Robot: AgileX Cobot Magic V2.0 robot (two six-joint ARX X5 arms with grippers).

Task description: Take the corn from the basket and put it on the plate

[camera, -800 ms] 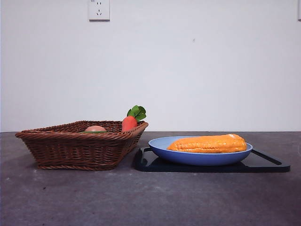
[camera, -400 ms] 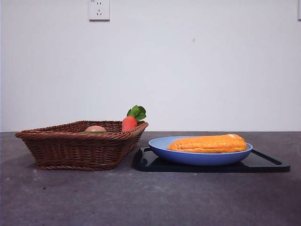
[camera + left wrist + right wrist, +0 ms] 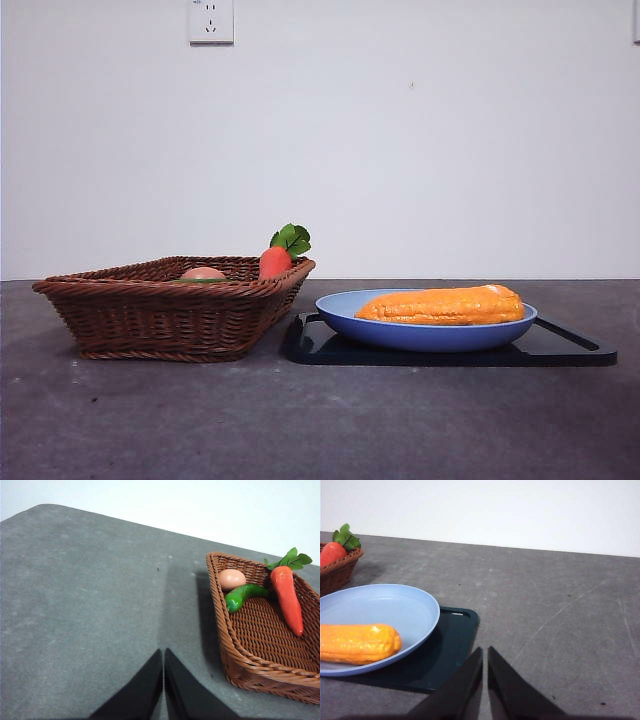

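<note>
You have the corn (image 3: pixel 441 306) lying flat in the blue plate (image 3: pixel 420 335), its ridged orange rows lengthwise, spanning most of the plate. The plate sits on a black tray (image 3: pixel 570 350). The basket (image 3: pixel 160 315), just beside the tray, holds a carrot (image 3: pixel 289 597), a green pepper (image 3: pixel 240 595) and what looks like an egg (image 3: pixel 231 578) (pale, round). Bare tabletop (image 3: pixel 320 430) lies before both. The left gripper (image 3: pixel 163 652) and right gripper (image 3: pixel 484 650) hang over bare table, jaws closed on nothing.

Corn (image 3: pixel 442 306) orange-yellow, ridged; plate (image 3: pixel 420 336) plain blue; basket (image 3: pixel 170 318) brown woven; tray (image 3: pixel 560 350) black
</note>
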